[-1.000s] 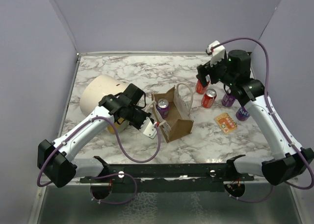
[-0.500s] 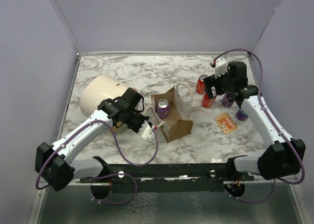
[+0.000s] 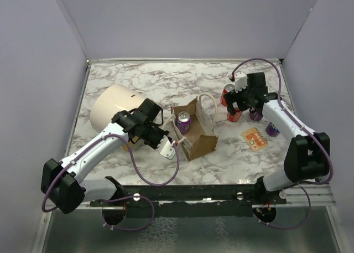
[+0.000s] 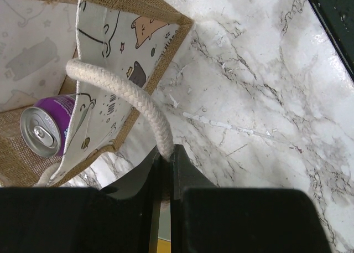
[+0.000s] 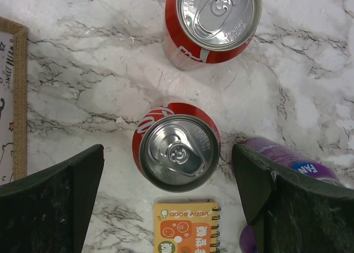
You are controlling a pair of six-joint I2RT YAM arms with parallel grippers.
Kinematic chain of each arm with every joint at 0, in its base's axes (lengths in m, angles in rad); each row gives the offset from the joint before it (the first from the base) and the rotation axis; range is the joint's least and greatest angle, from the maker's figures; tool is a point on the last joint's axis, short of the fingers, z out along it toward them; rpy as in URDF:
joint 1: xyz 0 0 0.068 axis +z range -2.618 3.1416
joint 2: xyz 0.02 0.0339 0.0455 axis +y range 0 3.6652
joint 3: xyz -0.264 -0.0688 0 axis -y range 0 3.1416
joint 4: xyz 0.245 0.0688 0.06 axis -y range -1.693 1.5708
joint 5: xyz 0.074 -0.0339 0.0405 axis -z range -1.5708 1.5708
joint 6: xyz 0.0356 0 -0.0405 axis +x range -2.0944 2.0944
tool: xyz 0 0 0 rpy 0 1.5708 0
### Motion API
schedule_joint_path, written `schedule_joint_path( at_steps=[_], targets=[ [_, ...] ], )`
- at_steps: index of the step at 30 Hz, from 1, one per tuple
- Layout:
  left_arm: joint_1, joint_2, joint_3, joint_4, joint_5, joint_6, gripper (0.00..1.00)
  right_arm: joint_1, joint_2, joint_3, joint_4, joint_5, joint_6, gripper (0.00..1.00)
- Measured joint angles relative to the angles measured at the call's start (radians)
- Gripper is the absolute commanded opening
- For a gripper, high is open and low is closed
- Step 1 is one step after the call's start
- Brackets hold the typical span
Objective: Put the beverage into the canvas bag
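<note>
One purple can stands upright inside the bag, which sits mid-desk. Left claw is pinched tight on the bag's near rope handle. Right claw hangs spread wide over a red can, one finger on each side, neither touching it. A far red can stands just beyond. A second purple can and an orange notebook lie close by.

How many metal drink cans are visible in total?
5. One purple metal can stands inside the tan canvas bag. Right of the bag stand two red cans and two purple cans, near the open right gripper. Others may be hidden.
</note>
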Motion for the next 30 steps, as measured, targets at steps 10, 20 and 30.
schedule_joint_path(
  at_steps=[10, 20, 30],
  targets=[
    [0.002, 0.010, 0.013, 0.000, 0.001, 0.000, 0.00, -0.037, 0.076, 0.000, 0.003, -0.019, -0.010, 0.92],
    [0.002, 0.008, 0.013, 0.000, 0.009, 0.000, 0.00, -0.052, 0.105, 0.000, 0.003, -0.084, -0.008, 0.69],
    [0.003, 0.002, 0.012, 0.001, 0.021, 0.000, 0.00, -0.052, 0.103, 0.003, -0.005, -0.100, -0.013, 0.32]
  ],
)
